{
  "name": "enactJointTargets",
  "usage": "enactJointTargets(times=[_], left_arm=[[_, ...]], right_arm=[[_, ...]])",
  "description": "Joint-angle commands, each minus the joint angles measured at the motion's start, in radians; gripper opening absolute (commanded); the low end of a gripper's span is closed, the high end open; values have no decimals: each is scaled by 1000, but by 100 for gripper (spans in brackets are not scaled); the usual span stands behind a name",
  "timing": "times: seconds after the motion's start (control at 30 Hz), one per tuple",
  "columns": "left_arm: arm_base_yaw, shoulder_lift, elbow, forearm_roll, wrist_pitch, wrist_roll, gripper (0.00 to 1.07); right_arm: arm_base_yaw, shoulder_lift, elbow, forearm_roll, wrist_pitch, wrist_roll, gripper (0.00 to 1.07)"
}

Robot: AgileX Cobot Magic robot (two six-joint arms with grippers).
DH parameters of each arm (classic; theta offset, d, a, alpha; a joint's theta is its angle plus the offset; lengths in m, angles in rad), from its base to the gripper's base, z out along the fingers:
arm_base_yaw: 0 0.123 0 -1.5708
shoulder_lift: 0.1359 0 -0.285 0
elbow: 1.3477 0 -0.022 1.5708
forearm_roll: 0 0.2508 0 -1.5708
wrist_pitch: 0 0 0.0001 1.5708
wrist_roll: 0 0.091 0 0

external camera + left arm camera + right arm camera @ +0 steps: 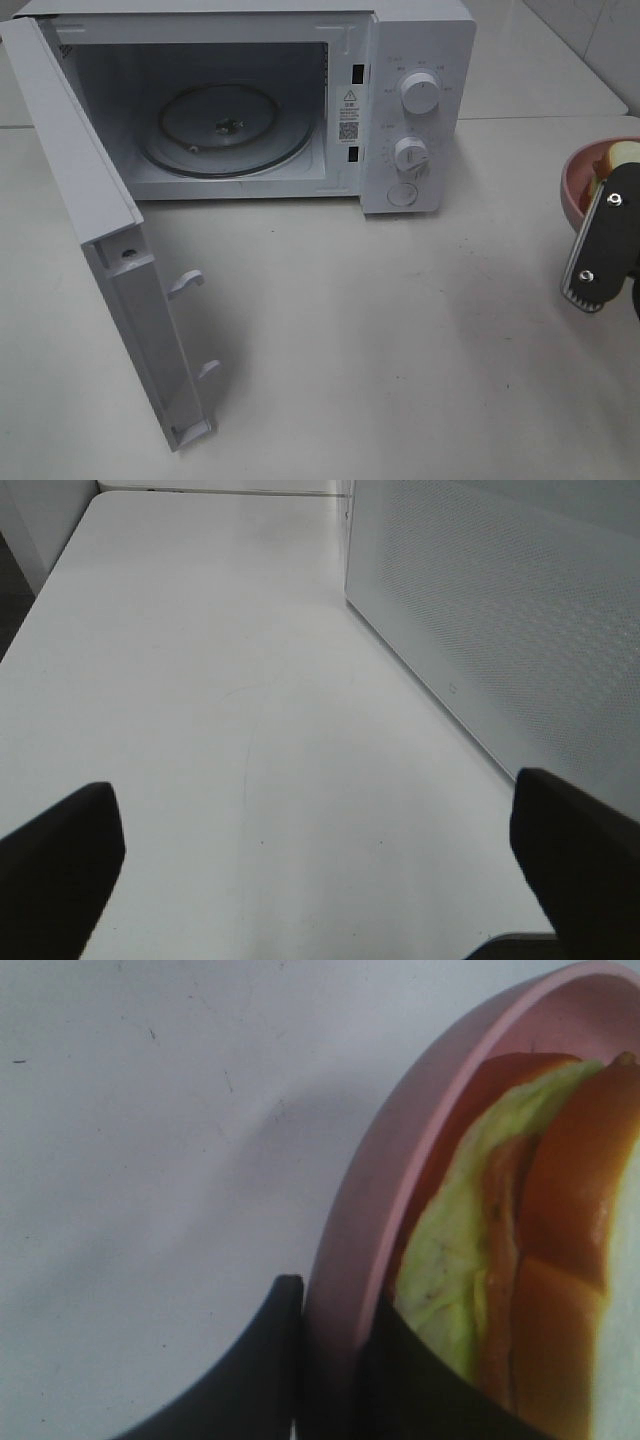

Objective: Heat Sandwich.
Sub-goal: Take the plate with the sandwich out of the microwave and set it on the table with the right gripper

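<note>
Two fingers of my right gripper clamp the pink plate's rim, carrying the soft, squashable sandwich at the desk's right, while the left gripper idles spread.

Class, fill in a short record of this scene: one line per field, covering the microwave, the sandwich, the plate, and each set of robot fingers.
Microwave: white countertop microwave, door swung fully open, glass turntable bare
Sandwich: white bread sandwich with yellow-green filling, lying in the plate
Plate: round pink plate, held above the white table, right of the microwave
Right gripper: fingers shut on the plate's rim, one inside, one outside
Left gripper: fingers wide open, holding nothing, beside the microwave door
</note>
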State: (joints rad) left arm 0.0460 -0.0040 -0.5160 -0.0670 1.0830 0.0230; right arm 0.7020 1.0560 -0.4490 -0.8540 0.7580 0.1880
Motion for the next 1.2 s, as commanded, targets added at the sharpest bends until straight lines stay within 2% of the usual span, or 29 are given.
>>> enactJointTargets(times=[0.03,0.47,1.2], left_arm=[[3,-6,1,-1,-9,2,98],[3,-6,1,-1,-9,2,98],[3,-6,1,-1,-9,2,98]], right_arm=[[0,33,-4,-59,2,82,2],[0,250,-15,-137,8,477,2],[0,466,-136,-166,22,781,3]])
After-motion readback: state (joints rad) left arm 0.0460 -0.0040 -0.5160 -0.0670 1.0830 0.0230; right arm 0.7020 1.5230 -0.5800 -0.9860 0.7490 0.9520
